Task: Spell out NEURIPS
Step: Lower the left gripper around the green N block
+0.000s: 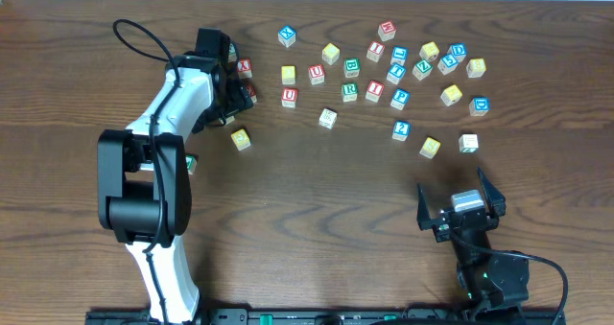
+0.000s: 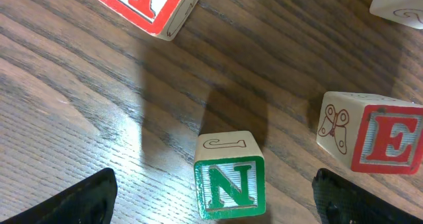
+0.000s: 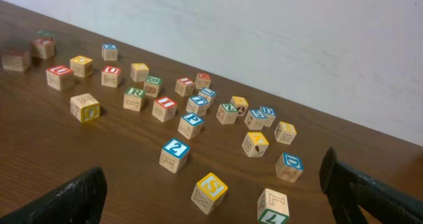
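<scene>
In the left wrist view a green N cube (image 2: 230, 176) stands on the wood between the wide-apart fingers of my left gripper (image 2: 215, 207), touched by neither. A red E cube (image 2: 380, 133) sits just right of it and a red A cube (image 2: 149, 2) lies farther off. Overhead, the left gripper (image 1: 233, 81) hides the N. The scattered cubes include a red U (image 1: 289, 97), green R (image 1: 349, 91), red I (image 1: 374, 90), blue P (image 1: 400, 99) and yellow S (image 1: 430, 147). My right gripper (image 1: 460, 205) is open and empty, short of the S (image 3: 210, 192).
Several other lettered cubes spread across the back right of the table (image 1: 317, 220). A blue 2 cube (image 3: 174, 154), a green 7 cube (image 3: 272, 207) and a blue D cube (image 3: 289, 166) lie near the right gripper. A yellow cube (image 1: 240, 138) sits by the left arm.
</scene>
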